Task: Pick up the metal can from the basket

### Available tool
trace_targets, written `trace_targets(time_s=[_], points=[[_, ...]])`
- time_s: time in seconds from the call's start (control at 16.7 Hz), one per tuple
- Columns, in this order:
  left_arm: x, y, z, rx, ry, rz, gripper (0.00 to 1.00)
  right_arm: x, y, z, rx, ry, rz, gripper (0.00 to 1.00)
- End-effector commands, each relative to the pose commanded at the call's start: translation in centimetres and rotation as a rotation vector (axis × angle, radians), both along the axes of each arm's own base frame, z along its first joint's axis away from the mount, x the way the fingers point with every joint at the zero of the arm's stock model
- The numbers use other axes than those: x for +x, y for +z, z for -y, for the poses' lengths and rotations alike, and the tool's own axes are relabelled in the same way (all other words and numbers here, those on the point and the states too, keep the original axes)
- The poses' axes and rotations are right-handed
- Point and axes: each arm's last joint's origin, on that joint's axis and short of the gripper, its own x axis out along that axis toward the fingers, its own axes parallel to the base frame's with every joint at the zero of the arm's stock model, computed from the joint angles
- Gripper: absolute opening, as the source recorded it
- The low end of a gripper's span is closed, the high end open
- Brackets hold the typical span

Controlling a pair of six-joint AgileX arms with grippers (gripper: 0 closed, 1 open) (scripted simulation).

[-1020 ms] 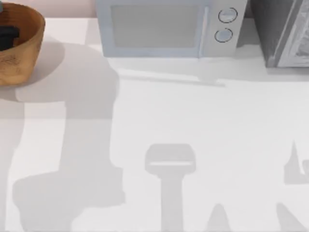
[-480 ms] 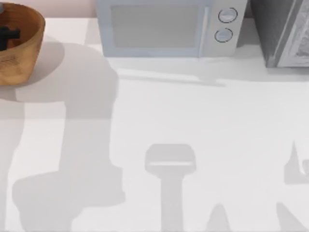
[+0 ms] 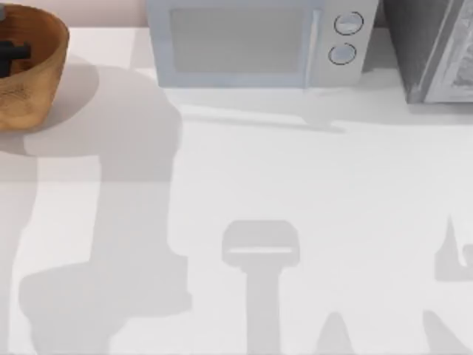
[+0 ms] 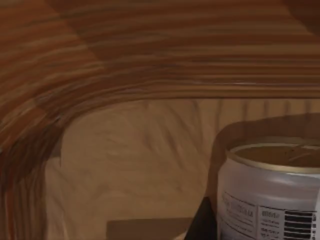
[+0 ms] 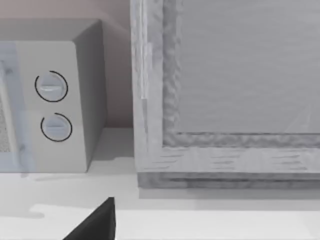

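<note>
Very little of the AgileX arms' own hardware is on show. In the top view, the left gripper (image 3: 10,53) appears as a small, dark charcoal-to-black piece with blocky, squared edges and a short crossbar-like shape, matte and without any marking, cable or screw that can be made out. In the left wrist view, one of its fingertips (image 4: 202,222) is a plain black wedge, narrowing to a point, flat and unmarked. In the right wrist view, the right arm's fingertip (image 5: 97,225) is likewise a solid black slanted wedge with a straight vertical edge on one side, smooth, with no label or fastener visible.
</note>
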Motion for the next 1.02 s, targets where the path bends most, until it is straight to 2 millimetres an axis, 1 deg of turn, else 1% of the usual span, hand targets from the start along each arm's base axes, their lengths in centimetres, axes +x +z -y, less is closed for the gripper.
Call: trace_targets(time_s=[0.12, 0.24, 0.36, 0.48, 0.54, 0.66, 0.72, 0.84, 0.9, 0.96, 1.02], points=[[0.1, 0.8, 0.4, -0.007, -0.006, 0.015, 0.00, 0.0, 0.0, 0.0, 0.000, 0.000, 0.000, 1.00], [0.2, 2.7, 1.4, -0.022, -0.022, 0.051, 0.00, 0.0, 0.0, 0.0, 0.000, 0.000, 0.000, 1.00], [0.1, 5.8, 3.0, -0.041, -0.047, 0.109, 0.00, 0.0, 0.0, 0.0, 0.000, 0.000, 0.000, 1.00], [-0.7, 9.9, 4.9, -0.064, -0.078, 0.182, 0.00, 0.0, 0.0, 0.0, 0.000, 0.000, 0.000, 1.00], [-1.5, 12.1, 5.9, -0.075, -0.094, 0.224, 0.00, 0.0, 0.0, 0.0, 0.000, 0.000, 0.000, 1.00], [-3.9, 16.5, 7.8, -0.099, -0.126, 0.310, 0.00, 0.0, 0.0, 0.0, 0.000, 0.000, 0.000, 1.00], [-5.6, 18.5, 8.7, -0.110, -0.141, 0.354, 0.00, 0.0, 0.0, 0.0, 0.000, 0.000, 0.000, 1.00], [-9.9, 21.8, 10.1, -0.132, -0.166, 0.439, 0.00, 0.0, 0.0, 0.0, 0.000, 0.000, 0.000, 1.00], [-12.4, 22.9, 10.7, -0.141, -0.175, 0.480, 0.00, 0.0, 0.0, 0.0, 0.000, 0.000, 0.000, 1.00], [-15.1, 23.6, 11.1, -0.149, -0.181, 0.520, 0.00, 0.0, 0.0, 0.0, 0.000, 0.000, 0.000, 1.00], [-18.0, 23.8, 11.4, -0.155, -0.186, 0.559, 0.00, 0.0, 0.0, 0.0, 0.000, 0.000, 0.000, 1.00]])
